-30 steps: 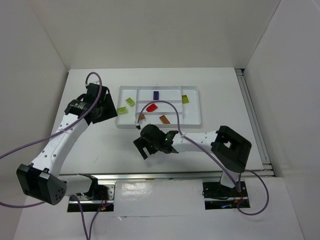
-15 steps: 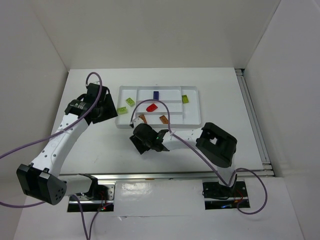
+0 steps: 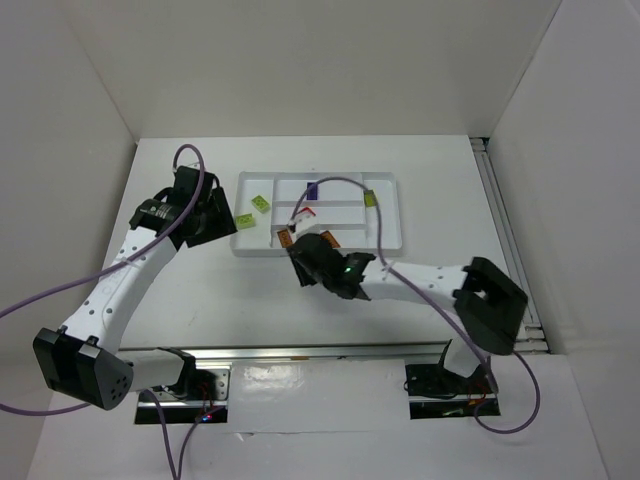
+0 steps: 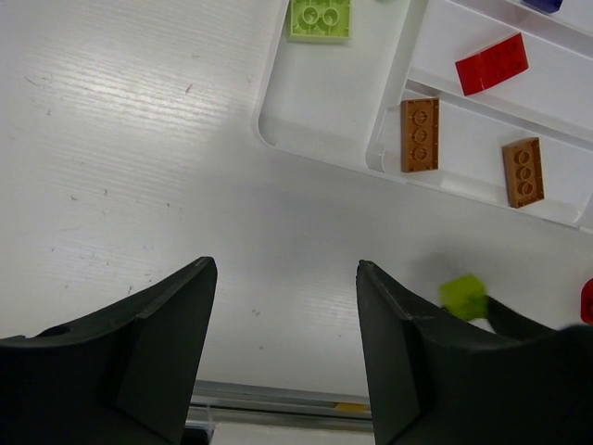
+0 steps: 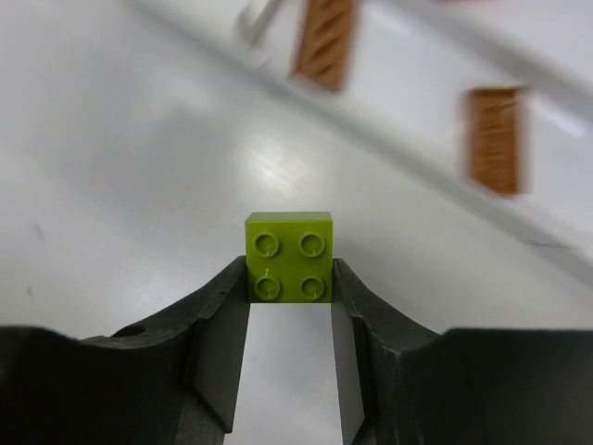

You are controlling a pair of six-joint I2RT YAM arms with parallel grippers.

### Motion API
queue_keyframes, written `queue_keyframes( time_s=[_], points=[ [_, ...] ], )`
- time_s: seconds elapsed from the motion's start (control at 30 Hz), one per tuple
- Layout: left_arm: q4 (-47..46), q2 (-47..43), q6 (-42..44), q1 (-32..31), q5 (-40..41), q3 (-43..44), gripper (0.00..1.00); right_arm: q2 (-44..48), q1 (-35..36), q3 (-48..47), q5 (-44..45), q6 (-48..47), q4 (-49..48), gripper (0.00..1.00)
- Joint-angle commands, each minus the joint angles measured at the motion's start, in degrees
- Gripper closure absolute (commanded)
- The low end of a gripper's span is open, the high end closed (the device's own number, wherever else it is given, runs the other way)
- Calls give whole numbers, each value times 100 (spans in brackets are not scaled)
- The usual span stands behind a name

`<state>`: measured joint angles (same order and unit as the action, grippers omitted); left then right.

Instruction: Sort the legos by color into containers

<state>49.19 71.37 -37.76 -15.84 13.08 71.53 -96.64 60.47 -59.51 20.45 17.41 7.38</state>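
right gripper [image 5: 289, 274] clamped on yellow-green brick [image 5: 289, 257], over the counter just nearside of tray [image 3: 389, 226] | matching green brick [image 3: 260, 203] in tray's right-end compartment, toward far-right corner from the held one | left gripper [image 4: 285, 271] wide apart, empty

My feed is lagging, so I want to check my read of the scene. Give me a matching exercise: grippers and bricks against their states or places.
Things
1. left gripper
2. right gripper
3. orange bricks
4. red brick

States or places
A. shut on a yellow-green brick
B. in the tray section beside the orange ones
C. open, over the table
D. two sharing one tray section

Pairs: 1-C, 2-A, 3-D, 4-B
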Motion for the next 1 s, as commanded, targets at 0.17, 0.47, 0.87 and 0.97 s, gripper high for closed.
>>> queue_keyframes(
  time_s=[0.17,0.47,0.87,0.97],
  points=[
    [-305,96,84,37,-403,-7,27,1446,-1827,466,1434,984,484,71],
    [-357,96,146,37,-464,-60,27,726,-3207,273,1119,702,151,66],
    [-357,96,146,37,-623,-165,27,1293,-3507,140,865,386,352,17],
    [-357,96,199,-16,-623,-165,27,2093,-3507,641,707,632,799,20]
  ],
)
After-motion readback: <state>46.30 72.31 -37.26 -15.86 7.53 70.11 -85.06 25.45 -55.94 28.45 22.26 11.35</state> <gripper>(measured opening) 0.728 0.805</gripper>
